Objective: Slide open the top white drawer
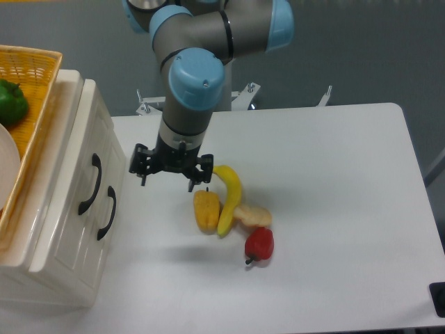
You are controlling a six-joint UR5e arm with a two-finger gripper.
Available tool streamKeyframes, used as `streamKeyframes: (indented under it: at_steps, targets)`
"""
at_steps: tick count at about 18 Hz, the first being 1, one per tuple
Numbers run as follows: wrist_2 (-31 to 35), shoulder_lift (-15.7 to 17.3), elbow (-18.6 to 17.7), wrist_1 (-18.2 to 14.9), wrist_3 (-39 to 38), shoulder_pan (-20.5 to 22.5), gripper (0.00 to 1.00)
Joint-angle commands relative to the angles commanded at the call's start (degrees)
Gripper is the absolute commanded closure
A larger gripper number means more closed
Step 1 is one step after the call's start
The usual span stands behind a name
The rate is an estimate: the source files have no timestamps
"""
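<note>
Lying at frame centre on the tabletop (334, 209) is a banana (230, 198), while the claw (170, 169) hovers with fingers apart, empty, right of the shut top white drawer (94, 177) at left.

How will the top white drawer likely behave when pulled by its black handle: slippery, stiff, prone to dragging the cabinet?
The top white drawer looks glossy, so its face is probably slippery; the curved black handle is the safer grip. The cabinet stands unfixed on the table, so it may slide with the pull. The wicker basket on top adds some weight.
</note>
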Motion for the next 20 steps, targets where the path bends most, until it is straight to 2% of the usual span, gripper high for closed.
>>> streamKeyframes:
  at_steps: [8,20]
  targets:
    - [-3.69,-1.76,0.00,-0.09,-2.91,-1.32,0.00]
    - [-5.09,-1.76,-0.09,-1.76,-3.00,-2.55,0.00]
